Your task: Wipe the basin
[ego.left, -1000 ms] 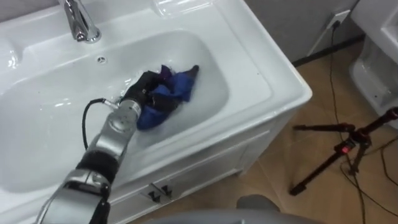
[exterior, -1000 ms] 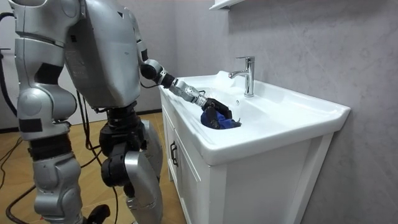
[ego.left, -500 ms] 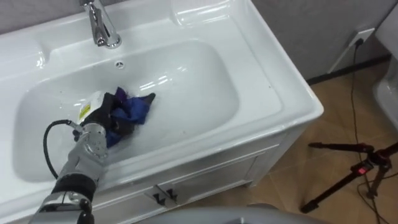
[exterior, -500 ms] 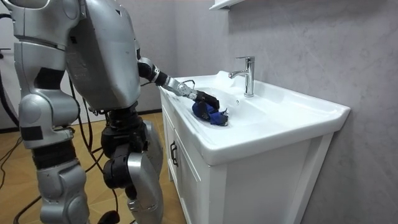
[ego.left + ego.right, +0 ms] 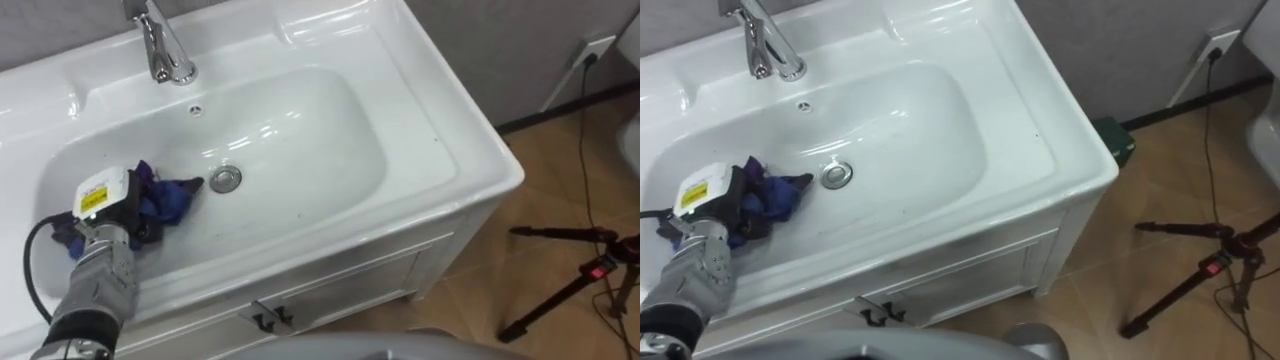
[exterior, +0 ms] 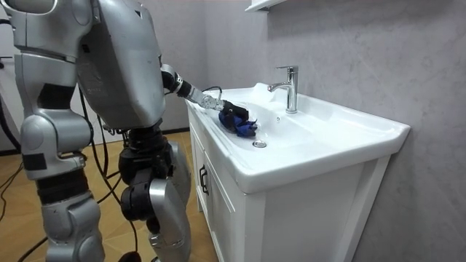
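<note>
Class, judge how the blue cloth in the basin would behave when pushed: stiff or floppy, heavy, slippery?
Probably floppy: the blue cloth lies bunched in folds under the left hand. Likely light, being thin; it should slide easily on the glossy basin.

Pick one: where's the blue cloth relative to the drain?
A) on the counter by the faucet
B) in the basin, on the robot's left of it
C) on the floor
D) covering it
B: the blue cloth, held in the left hand, sits in the basin, leaving the drain uncovered to its right.
</note>
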Robot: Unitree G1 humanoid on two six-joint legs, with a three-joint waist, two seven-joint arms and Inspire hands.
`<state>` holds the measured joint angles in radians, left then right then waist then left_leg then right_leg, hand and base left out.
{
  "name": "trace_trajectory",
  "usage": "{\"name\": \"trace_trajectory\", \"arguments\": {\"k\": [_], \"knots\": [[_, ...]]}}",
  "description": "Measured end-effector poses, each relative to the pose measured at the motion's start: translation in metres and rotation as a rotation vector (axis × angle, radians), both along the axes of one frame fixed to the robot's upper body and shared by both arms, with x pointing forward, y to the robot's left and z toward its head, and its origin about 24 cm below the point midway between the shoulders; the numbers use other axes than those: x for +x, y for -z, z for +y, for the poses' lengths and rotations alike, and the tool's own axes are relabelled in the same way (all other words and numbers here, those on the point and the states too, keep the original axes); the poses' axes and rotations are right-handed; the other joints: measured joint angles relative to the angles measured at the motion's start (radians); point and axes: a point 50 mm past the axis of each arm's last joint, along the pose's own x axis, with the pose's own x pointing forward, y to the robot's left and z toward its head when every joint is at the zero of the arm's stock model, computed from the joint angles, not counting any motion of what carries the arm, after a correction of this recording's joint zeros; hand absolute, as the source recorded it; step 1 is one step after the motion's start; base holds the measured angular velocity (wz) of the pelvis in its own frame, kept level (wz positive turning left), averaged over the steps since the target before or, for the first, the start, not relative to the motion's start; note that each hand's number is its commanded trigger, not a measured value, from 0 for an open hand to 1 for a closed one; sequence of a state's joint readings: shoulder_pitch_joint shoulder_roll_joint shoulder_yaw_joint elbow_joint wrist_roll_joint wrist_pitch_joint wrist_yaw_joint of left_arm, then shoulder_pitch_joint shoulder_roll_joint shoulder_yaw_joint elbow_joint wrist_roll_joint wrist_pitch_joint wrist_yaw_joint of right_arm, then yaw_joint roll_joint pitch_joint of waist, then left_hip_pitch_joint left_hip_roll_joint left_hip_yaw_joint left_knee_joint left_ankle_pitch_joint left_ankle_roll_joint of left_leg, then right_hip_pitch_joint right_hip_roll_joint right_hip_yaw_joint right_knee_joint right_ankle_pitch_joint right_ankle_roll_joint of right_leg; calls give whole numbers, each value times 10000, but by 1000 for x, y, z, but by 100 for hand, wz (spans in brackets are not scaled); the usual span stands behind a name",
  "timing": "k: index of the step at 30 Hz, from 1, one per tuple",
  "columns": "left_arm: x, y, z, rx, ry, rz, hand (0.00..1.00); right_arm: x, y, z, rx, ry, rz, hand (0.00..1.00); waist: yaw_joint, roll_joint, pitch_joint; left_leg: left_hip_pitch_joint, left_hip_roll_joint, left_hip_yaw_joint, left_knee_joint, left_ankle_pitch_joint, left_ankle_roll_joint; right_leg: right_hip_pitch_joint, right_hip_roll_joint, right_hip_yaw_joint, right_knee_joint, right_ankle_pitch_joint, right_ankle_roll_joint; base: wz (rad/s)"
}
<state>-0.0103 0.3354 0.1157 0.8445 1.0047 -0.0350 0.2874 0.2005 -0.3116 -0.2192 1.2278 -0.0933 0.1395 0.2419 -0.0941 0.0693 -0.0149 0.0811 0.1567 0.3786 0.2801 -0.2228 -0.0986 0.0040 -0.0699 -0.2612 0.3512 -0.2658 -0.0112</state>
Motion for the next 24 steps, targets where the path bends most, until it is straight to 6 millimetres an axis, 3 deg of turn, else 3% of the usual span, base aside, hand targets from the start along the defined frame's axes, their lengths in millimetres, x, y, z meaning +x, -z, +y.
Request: {"name": "trace_trajectory", "arguments": {"k": [10,24], "knots": [[-5,-1,3,1469,671,122,100,10,-1,-5,-310,-452,-18,0,-2,26,11,-14,-32,-223,-146,117,-31,-8,-6,-169,-20,-35,-51,5],[-10,2,6,1715,430,68,100,25,-2,-6,-640,-413,-464,0,-2,130,43,89,-52,-713,-240,239,-66,160,4,-337,58,-200,-155,3]]}}
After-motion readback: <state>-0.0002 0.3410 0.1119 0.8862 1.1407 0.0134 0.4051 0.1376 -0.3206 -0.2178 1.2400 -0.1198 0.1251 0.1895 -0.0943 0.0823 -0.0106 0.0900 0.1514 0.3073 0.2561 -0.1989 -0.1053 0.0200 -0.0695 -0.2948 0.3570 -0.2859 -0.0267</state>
